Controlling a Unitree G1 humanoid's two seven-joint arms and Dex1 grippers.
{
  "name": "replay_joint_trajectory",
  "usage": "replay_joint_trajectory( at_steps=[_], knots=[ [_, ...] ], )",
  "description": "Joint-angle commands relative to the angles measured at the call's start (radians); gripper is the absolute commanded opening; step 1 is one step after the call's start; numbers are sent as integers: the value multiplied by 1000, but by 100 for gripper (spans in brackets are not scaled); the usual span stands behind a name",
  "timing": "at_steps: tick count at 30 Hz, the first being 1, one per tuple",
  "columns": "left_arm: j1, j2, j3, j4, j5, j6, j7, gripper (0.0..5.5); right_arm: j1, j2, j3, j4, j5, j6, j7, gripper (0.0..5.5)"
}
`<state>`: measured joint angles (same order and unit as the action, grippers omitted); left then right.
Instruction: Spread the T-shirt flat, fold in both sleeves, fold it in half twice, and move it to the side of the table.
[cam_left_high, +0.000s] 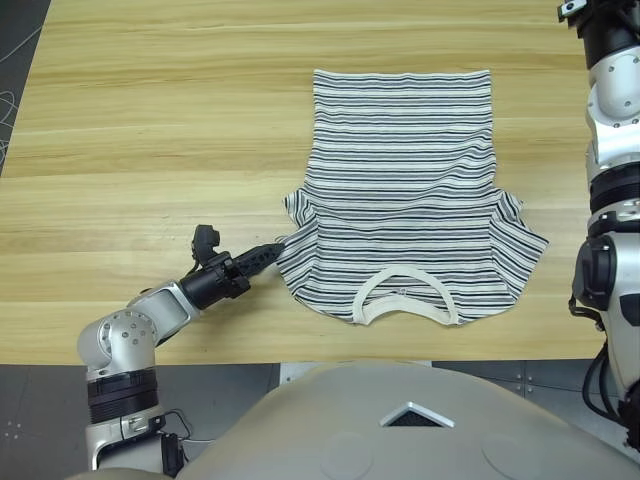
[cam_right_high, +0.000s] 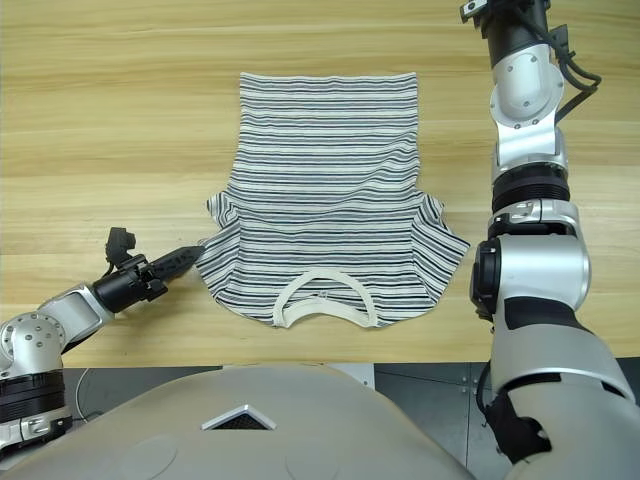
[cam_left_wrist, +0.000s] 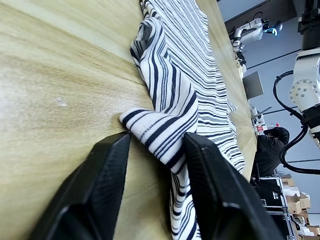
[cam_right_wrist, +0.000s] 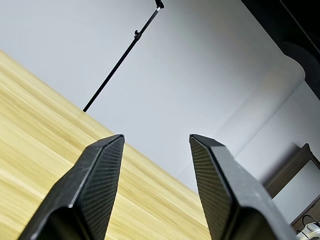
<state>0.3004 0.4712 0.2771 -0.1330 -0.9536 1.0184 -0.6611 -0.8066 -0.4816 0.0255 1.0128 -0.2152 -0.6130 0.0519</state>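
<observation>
A black-and-white striped T-shirt lies on the wooden table, with its white collar toward me and its hem at the far side. Both sleeves stick out to the sides of the body. My left gripper lies low on the table at the shirt's left sleeve edge. In the left wrist view its fingers stand open, with a corner of the striped cloth between them. My right arm is raised at the far right of the table. Its gripper is open and holds nothing.
Bare wood stretches wide to the left of the shirt and beyond its hem. The table's near edge runs just behind my left arm, with dark floor below. A thin black stand rises behind the table's far edge.
</observation>
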Motion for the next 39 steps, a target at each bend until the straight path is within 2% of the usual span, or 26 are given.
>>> replay_joint_trajectory(
  at_steps=[1, 7, 16, 22, 27, 32, 39],
  knots=[
    [-13, -2, -11, -5, 23, -8, 12, 132, 2, 2, 10, 5, -12, -5, -2, 240],
    [-13, -4, -19, -5, 44, -37, -4, 13, 1, 12, 19, 13, -21, -5, -3, 240],
    [35, -57, 6, -125, 50, -230, -91, 13, 3, 15, 28, 19, -24, -8, -4, 240],
    [84, -6, -238, -220, 355, -481, -148, 13, -4, 21, 34, 25, -26, -10, -4, 240],
    [4, 66, -394, -143, 670, -613, -66, 13, -7, 26, 39, 27, -27, -12, -1, 240],
    [-45, 74, -447, -202, 746, -659, -63, 13, -8, 36, 45, 32, -29, -9, 2, 240],
    [-33, 156, -465, -344, 761, -654, -121, 13, -18, 47, 53, 44, -31, -6, 3, 240]
  ],
)
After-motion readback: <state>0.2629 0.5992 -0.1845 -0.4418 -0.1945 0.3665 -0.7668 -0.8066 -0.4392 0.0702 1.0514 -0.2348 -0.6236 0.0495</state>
